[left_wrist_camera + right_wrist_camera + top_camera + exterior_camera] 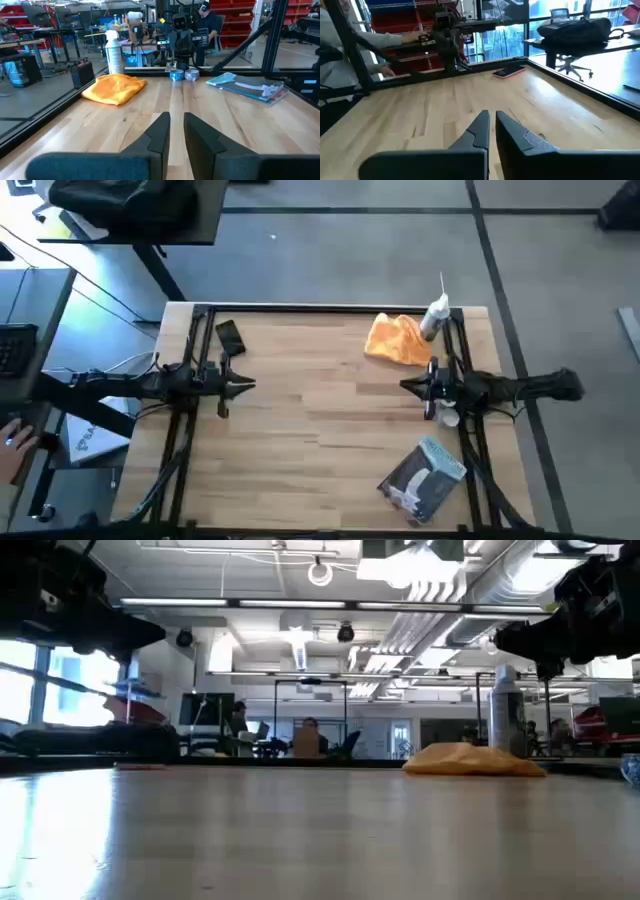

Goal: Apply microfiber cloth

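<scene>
High view shows the microfiber cloth [397, 340] bunched at the surface's [320, 420] far right, touching or just beside a spray bottle [434, 316], the phone [230, 336] well apart at far left. Right gripper [408, 386] hovers near it, left gripper [248, 386] opposite, both jaws narrow and empty. Reaching carelessly for the cloth could topple the bottle.

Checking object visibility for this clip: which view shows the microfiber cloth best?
The high view: the whole microfiber cloth lies crumpled beside the spray bottle, unobstructed. The left wrist view shows it sidelong; the low view only a flat edge-on mound; the right wrist view misses it.
</scene>
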